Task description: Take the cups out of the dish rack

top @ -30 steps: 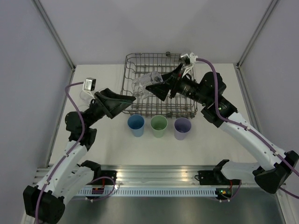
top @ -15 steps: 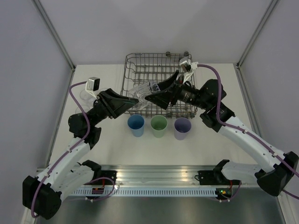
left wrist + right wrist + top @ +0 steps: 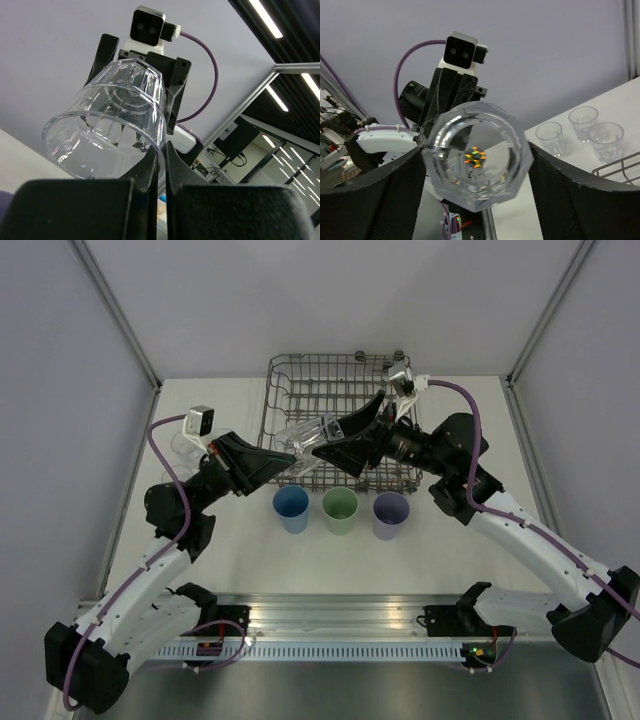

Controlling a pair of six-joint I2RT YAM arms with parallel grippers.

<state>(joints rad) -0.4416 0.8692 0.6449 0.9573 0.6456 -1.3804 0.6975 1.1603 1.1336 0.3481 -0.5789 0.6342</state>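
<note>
Clear glass [image 3: 308, 432], faceted, tilted, mid-air: right tool [image 3: 335, 436] opens around base, left tool [image 3: 161, 155] pinches rim.

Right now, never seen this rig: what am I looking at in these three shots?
A left arm and a right arm, bolted to a table. One shot looks down from above; the other two come from a camera on each wrist. Between the arms a clear glass is held in the air, on its side: the right pincer is opening around its base, the left pincer pinches its rim. Behind is a wire rack. Before it stand a blue tumbler, a green tumbler and a purple tumbler. Three more glasses stand on the table, left of the rack.
</note>
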